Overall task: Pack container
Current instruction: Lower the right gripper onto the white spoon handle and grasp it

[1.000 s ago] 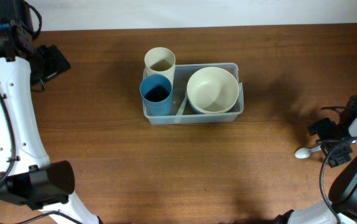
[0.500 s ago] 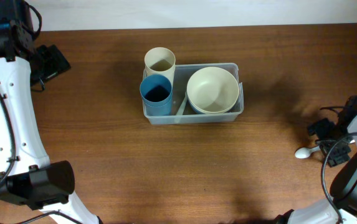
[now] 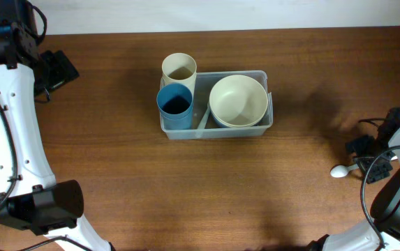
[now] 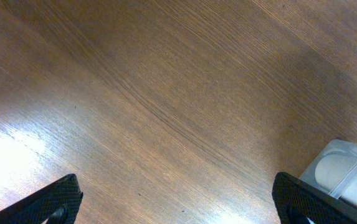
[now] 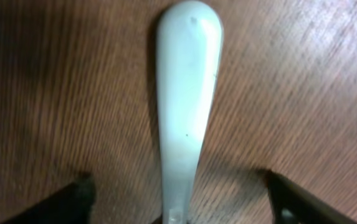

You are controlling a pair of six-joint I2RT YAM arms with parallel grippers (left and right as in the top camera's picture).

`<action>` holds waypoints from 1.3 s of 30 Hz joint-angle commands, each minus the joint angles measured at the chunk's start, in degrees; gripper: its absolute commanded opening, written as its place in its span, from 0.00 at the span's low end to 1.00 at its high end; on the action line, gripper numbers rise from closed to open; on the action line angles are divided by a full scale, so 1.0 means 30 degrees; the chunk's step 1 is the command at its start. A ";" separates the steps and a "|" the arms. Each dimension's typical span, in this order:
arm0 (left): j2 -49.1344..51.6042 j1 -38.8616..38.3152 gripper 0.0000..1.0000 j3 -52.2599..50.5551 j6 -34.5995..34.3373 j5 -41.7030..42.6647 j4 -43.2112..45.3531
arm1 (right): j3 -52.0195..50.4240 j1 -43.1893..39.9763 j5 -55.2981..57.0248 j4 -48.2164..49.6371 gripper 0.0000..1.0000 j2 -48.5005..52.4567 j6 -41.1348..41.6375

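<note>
The clear plastic container (image 3: 217,131) sits mid-table, holding a cream bowl (image 3: 238,100) on its right and a blue cup (image 3: 175,104) on its left. A cream cup (image 3: 179,68) stands at its back left corner. A white spoon (image 3: 341,170) lies flat on the wood at the far right. My right gripper (image 3: 368,162) is low over its handle. In the right wrist view the spoon (image 5: 184,106) runs between the open jaws of the right gripper (image 5: 181,205), with a gap on each side. My left gripper (image 3: 53,72) is open at the far left, holding nothing.
In the left wrist view the left gripper (image 4: 178,208) hangs over bare wood, with one corner of the container (image 4: 346,174) showing at the lower right. The table's back edge runs along the top of the overhead view.
The right gripper's fingers have drawn a little closer together on either side of the spoon handle. The left arm and the container have not moved.
</note>
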 commanded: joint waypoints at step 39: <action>-0.0073 0.0058 0.99 0.0153 0.0160 -0.0146 -0.0007 | 0.9785 0.2652 -0.5384 -0.7169 0.04 -0.0838 -0.3504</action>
